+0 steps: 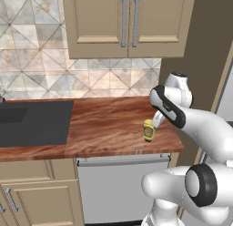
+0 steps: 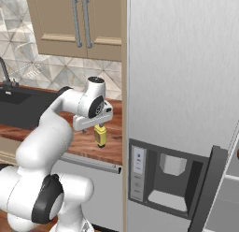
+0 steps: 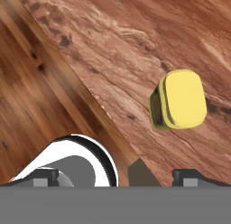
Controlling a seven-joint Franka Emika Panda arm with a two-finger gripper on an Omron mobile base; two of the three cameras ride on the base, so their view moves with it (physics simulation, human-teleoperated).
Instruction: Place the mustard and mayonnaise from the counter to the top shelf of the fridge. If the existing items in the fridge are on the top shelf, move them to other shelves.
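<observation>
Reddish wood-grain counter (image 1: 104,125) runs from the black sink (image 1: 34,122) to the fridge (image 2: 186,86), and the mustard (image 1: 148,130) stands upside down near its front edge at the fridge end. Just above the bottle hangs the gripper (image 3: 119,175), looking straight down on the yellow base, its jaws spread wide and holding nothing. I judge this the approach for the first pick: the hand must centre over the bottle, descend so the fingers straddle it, then close.
</observation>
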